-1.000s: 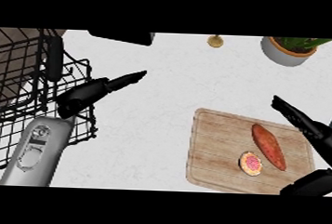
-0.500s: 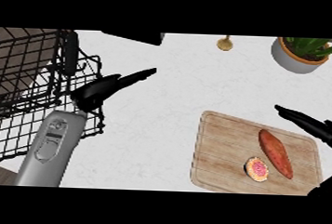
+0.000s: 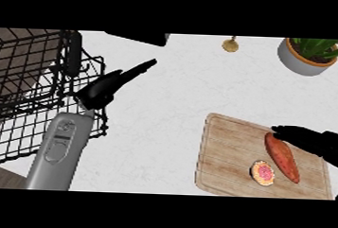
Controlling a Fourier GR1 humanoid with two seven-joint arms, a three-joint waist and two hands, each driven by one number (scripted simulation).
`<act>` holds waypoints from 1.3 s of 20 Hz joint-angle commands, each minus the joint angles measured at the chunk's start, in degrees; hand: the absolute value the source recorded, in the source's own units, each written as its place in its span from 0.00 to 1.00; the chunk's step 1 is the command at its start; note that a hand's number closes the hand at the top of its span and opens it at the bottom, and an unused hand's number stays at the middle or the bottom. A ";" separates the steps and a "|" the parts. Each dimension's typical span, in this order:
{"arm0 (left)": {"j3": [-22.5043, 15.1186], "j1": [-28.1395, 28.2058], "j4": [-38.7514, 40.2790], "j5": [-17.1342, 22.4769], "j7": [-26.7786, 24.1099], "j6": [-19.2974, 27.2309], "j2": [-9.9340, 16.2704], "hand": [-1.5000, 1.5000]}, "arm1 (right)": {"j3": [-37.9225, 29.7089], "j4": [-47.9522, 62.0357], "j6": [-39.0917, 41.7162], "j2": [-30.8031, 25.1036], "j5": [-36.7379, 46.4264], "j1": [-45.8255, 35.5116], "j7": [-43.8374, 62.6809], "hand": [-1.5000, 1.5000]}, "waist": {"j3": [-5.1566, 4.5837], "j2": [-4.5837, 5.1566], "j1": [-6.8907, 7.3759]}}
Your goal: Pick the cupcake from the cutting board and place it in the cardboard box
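Pink-topped round cupcake (image 3: 263, 172) lies on the wooden cutting board (image 3: 226, 158).

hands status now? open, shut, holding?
Left hand: open, holding nothing.
Right hand: open, holding nothing, at the board's far right edge.

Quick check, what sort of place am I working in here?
Likely a kitchen counter: a wooden cutting board holding a cupcake and a sweet potato, a black wire rack, a potted plant.

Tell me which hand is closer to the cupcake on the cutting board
The right hand. It hovers over the board's far right edge, just beyond the sweet potato beside the cupcake. The left hand is far across the counter, by the wire basket.
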 commanded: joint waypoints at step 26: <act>19.63 18.02 -8.88 -8.07 8.32 28.04 1.53 0.50 | 15.79 8.60 3.75 16.08 15.12 -15.99 -5.11 0.00 | -0.53 -0.52 -11.54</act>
